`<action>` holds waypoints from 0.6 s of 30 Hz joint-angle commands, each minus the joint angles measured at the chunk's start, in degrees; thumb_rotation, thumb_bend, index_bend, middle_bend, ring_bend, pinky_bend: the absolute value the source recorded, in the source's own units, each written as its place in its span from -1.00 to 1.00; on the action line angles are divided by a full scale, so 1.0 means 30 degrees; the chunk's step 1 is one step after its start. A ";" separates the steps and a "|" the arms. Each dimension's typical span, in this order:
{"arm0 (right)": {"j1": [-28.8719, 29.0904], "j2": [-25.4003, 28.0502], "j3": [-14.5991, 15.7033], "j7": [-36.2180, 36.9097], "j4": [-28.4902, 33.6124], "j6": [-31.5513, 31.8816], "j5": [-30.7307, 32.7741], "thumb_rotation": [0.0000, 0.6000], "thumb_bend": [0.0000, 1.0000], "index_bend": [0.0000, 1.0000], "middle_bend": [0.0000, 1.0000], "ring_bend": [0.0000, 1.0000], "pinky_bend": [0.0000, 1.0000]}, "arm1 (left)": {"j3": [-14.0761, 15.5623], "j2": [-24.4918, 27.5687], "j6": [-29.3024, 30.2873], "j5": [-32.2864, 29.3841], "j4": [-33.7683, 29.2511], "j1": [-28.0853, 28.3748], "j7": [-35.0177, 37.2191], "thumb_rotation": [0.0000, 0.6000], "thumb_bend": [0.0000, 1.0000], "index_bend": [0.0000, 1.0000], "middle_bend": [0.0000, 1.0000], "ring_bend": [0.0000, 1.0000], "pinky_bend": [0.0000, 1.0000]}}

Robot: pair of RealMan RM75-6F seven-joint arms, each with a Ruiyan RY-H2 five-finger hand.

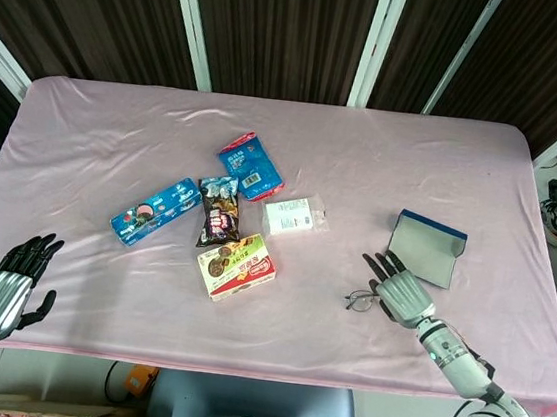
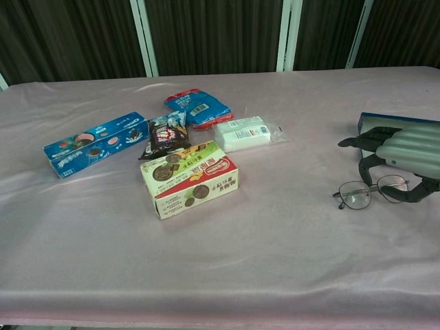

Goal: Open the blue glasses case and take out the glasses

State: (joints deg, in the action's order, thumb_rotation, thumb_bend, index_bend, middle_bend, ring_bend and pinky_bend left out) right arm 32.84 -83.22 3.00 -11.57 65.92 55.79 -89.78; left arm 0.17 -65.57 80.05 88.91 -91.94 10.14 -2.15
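Note:
The blue glasses case (image 1: 427, 248) lies open on the pink cloth at the right, its grey lining up; in the chest view only its blue edge (image 2: 375, 121) shows behind my hand. The glasses (image 1: 361, 300) lie on the cloth in front of it, outside the case, lenses (image 2: 357, 195) resting flat. My right hand (image 1: 406, 294) is down at the table just right of the glasses with fingers half open and nothing held; its thumb (image 2: 416, 196) is close to the right lens. My left hand (image 1: 8, 288) stays open at the near left table edge, far from both.
Snack packs cluster left of centre: a blue biscuit box (image 1: 154, 211), a dark packet (image 1: 219, 217), a blue-red pouch (image 1: 250, 165), a white pack (image 1: 291, 216) and a cream-and-red cookie box (image 2: 190, 178). The table's near edge (image 1: 260, 368) runs just below my left hand.

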 commanded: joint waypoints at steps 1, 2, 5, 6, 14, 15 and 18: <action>-0.0009 -0.0102 0.0020 0.0033 -0.0128 -0.0044 0.0015 1.00 0.21 0.14 -1.00 -1.00 -1.00 | 0.0001 0.0003 0.0008 0.0001 -0.0005 -0.0005 0.0007 1.00 -0.11 -1.00 -0.97 -0.96 -0.73; -0.0013 -0.0133 0.0034 0.0044 -0.0168 -0.0055 0.0007 1.00 0.21 0.14 -1.00 -1.00 -1.00 | 0.0001 0.0007 0.0008 0.0000 -0.0010 -0.0006 0.0013 1.00 -0.11 -1.00 -0.97 -0.96 -0.73; -0.0019 -0.0220 0.0058 0.0117 -0.0281 -0.0090 -0.0001 1.00 0.21 0.16 -1.00 -1.00 -1.00 | 0.0003 0.0016 -0.0015 -0.0005 -0.0018 0.0002 0.0054 1.00 -0.11 -1.00 -0.97 -0.96 -0.73; -0.0016 -0.0247 0.0058 0.0160 -0.0309 -0.0104 0.0000 1.00 0.21 0.17 -1.00 -1.00 -1.00 | 0.0004 0.0020 -0.0031 -0.0003 -0.0015 0.0010 0.0068 1.00 -0.12 -1.00 -0.97 -0.96 -0.73; -0.0043 -0.0473 0.0037 -0.0221 -0.0595 0.0003 -0.0046 1.00 0.10 0.25 -1.00 -1.00 -1.00 | 0.0030 0.0072 -0.0031 0.0029 -0.0028 0.0003 0.0163 1.00 -0.11 -1.00 -0.98 -0.96 -0.73; -0.0064 -0.0513 0.0017 -0.0274 -0.0632 0.0039 -0.0026 1.00 0.08 0.27 -1.00 -1.00 -1.00 | 0.0034 0.0083 -0.0044 0.0032 -0.0030 0.0009 0.0177 1.00 -0.11 -1.00 -0.98 -0.96 -0.73; -0.0103 -0.0593 -0.0027 -0.0370 -0.0710 0.0153 -0.0018 1.00 0.02 0.30 -1.00 -1.00 -1.00 | 0.0045 0.0105 -0.0087 0.0045 -0.0039 0.0030 0.0200 1.00 -0.11 -1.00 -0.98 -0.96 -0.72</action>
State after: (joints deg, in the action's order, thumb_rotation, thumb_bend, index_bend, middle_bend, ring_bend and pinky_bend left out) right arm 32.55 -84.99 2.93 -12.67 63.80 56.25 -89.84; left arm 0.29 -65.26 79.80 89.03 -92.05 10.23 -1.56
